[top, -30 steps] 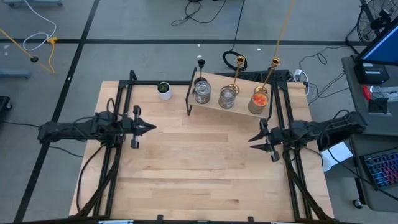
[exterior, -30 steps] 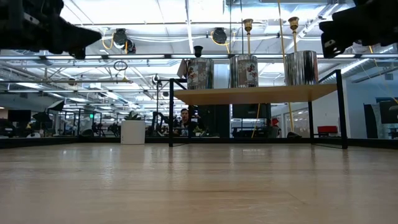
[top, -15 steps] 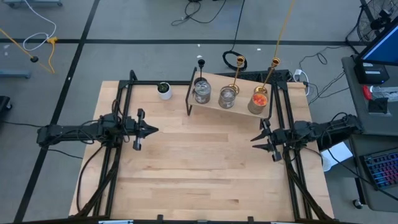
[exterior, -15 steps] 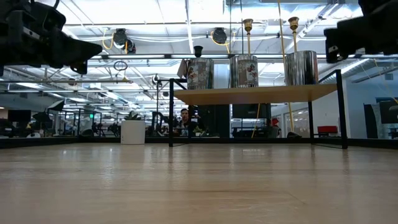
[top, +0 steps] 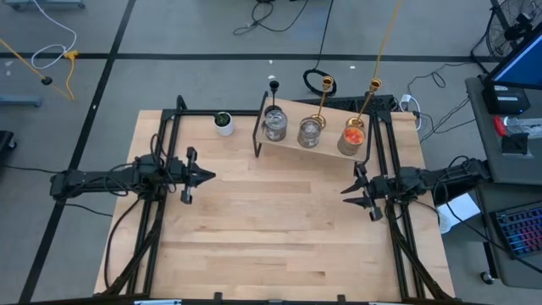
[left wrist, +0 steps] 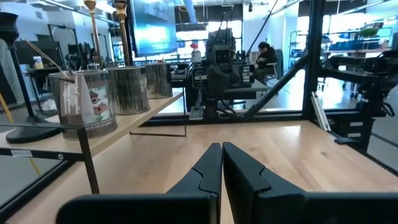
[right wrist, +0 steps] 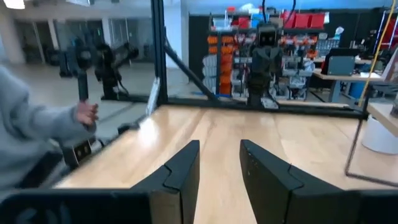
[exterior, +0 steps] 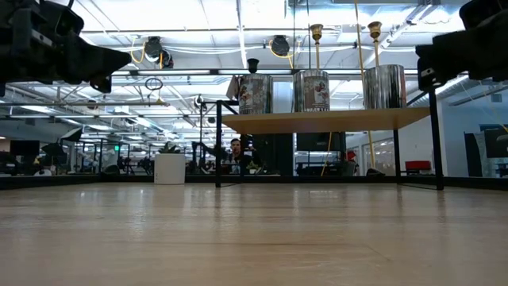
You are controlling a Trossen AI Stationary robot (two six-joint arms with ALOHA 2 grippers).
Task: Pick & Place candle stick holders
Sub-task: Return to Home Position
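Left gripper hangs over the table's left side, fingers pressed together, empty; right gripper hangs opposite, fingers parted, empty; 3 candle stick holders stand on the shelf at the far edge; the 2 brass ones' bases are hard to make out.

A pale wooden surface carries a low wooden shelf on black legs along its far edge. A small white cup, dark inside, stands near the shelf. Cables trail across the grey floor. A keyboard lies off to one side. A person's grey sleeve shows beyond the surface.
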